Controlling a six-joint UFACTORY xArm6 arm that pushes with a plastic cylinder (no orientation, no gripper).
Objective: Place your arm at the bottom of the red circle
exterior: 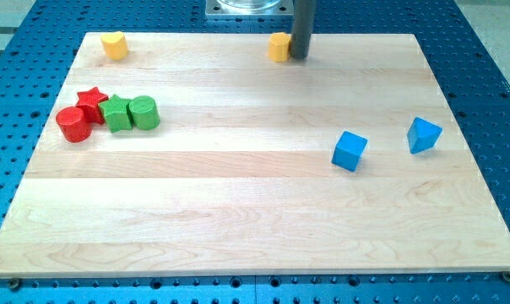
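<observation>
The red circle (73, 124) lies near the board's left edge, touching the red star (92, 102) above and to its right. My tip (298, 57) stands at the view's top, just right of a yellow block (279, 47) and touching or nearly touching it. The tip is far from the red circle, up and to the right of it across the board.
A green star (116, 114) and a green circle (143, 112) sit in a row right of the red blocks. A yellow block (114, 45) lies at the top left. A blue cube (349, 150) and a blue triangle-like block (423, 134) lie at the right.
</observation>
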